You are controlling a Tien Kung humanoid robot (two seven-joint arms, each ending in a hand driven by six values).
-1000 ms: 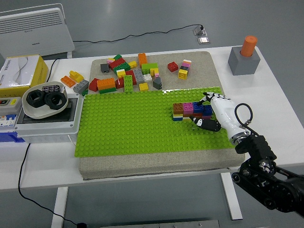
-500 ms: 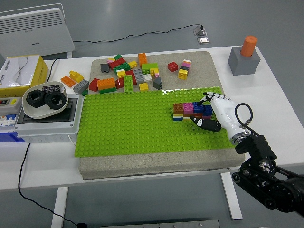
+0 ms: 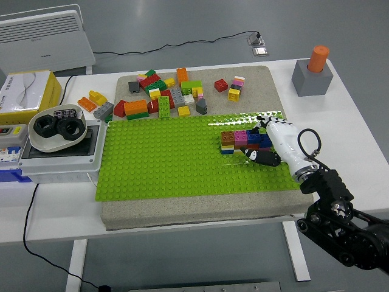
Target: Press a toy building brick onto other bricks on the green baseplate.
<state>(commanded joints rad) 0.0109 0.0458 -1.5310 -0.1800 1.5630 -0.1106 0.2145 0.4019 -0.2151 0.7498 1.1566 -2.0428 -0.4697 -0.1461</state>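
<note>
The green baseplate (image 3: 164, 164) lies on a grey foam pad (image 3: 182, 210) at the table's middle. A short row of joined bricks stands on its right part: brown (image 3: 228, 139), magenta (image 3: 241, 137), then blue (image 3: 254, 138) with red under it. My right hand (image 3: 260, 141), white with black fingertips, comes in from the lower right. It closes over the row's right end, with fingers on the far side and thumb (image 3: 264, 159) on the near side of the blue brick. My left arm is out of view.
A pile of loose bricks (image 3: 164, 94) lies on the pad behind the baseplate. A grey box with a bowl of black nuts (image 3: 58, 128) stands at the left. A grey block with an orange cylinder (image 3: 313, 70) stands at the far right.
My right hand has shifted slightly up and to the left, still at the row's right end. The bricks have stayed in place.
</note>
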